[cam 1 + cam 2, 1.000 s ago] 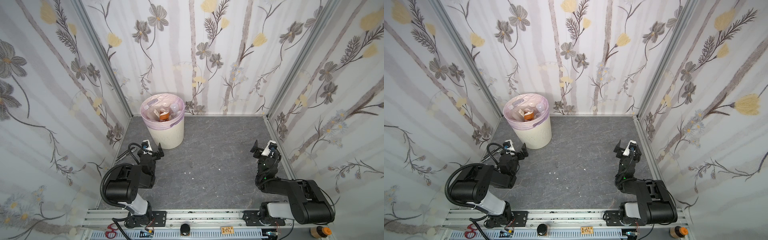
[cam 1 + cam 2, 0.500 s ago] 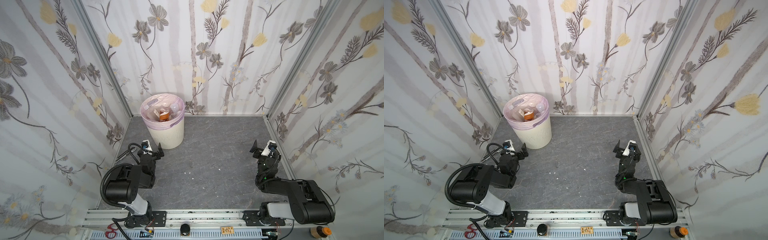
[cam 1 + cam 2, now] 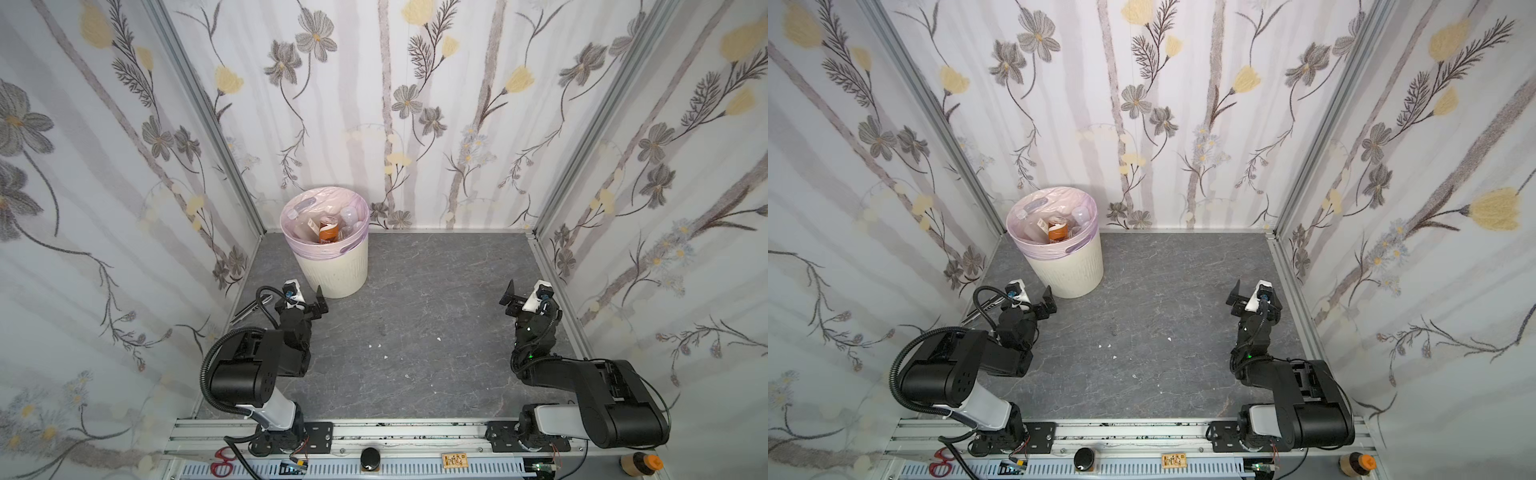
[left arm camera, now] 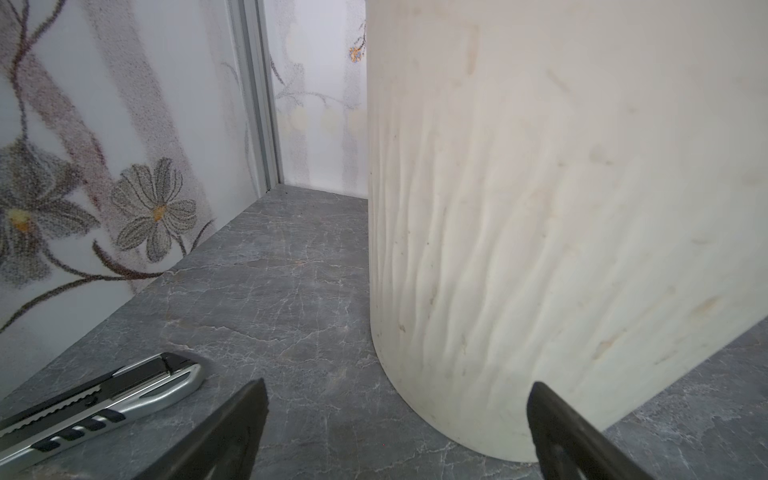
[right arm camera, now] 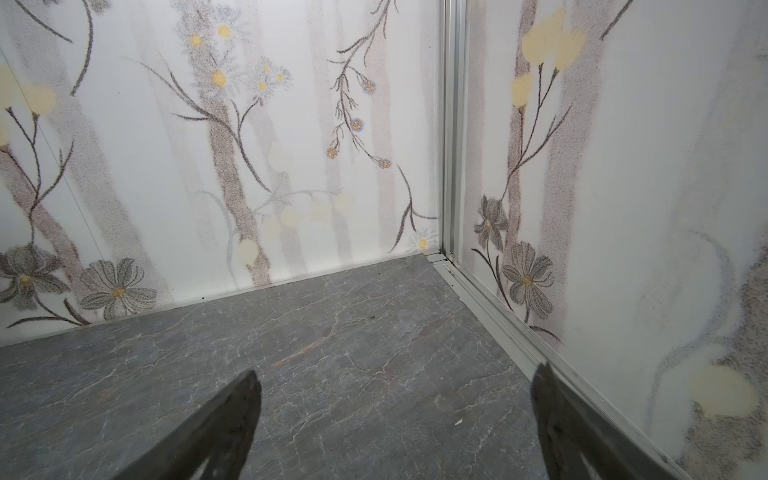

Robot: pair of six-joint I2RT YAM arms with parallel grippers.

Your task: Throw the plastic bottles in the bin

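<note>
Since the bottles seem all to lie in the far-left bin and the desk shows none, the left gripper and right gripper, both spread wide and empty, should just park clear.

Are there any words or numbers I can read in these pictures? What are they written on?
No text here can be read.
Orange label on a bottle in the bin: too small and blurred.
White tag beside that bottle: dark marks, too small.
Tan tag below the front rail: dark print, too small.
Box cutter: no words visible.
</note>
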